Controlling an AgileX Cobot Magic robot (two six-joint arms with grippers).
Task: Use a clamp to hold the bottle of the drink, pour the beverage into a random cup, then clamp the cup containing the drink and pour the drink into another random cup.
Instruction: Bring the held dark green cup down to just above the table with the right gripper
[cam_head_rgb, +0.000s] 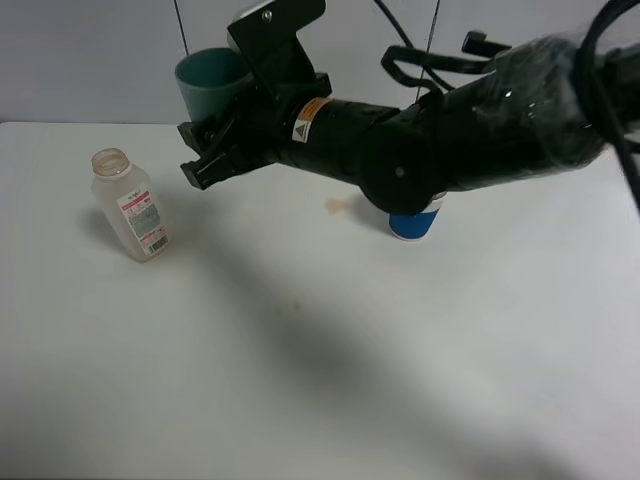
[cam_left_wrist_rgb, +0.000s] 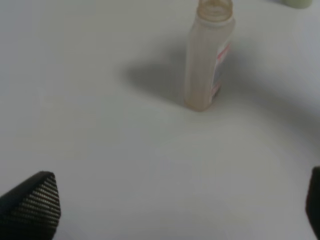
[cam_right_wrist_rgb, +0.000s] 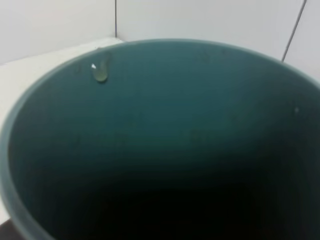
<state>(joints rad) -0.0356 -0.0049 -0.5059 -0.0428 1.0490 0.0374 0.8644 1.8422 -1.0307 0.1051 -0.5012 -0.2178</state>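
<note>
over the back left of the bench (cam_head_rgb: 300, 380), your right claw (cam_head_rgb: 215, 150) is pinched on the teal-green tumbler (cam_head_rgb: 210, 80), which hangs lifted above the surface; the jaws themselves are masked by the arm, but they read as pressed together and the right wrist view looks straight into the cup's dark inside, where one drop (cam_right_wrist_rgb: 100, 74) clings near the rim. i cannot tell how much beverage lies in the shadowed bottom.

you look to be in the second half of the task: the bottle (cam_head_rgb: 130, 205) stands upright and seemingly near empty at the left, uncapped, well apart from the tumbler, so the step in hand is lowering the tumbler back to the bench. the blue-banded cup (cam_head_rgb: 412, 222) sits under your own right arm, mostly hidden, which is the awkward part. the next move calls for setting the tumbler down upright at the back of the bench, then letting it go.

watch the faint brownish mark (cam_head_rgb: 338, 206) on the bench just beside the cup; it may be a spill. your left claw (cam_left_wrist_rgb: 165, 210) is spread wide and empty, hovering near the bottle, out of the way.
</note>
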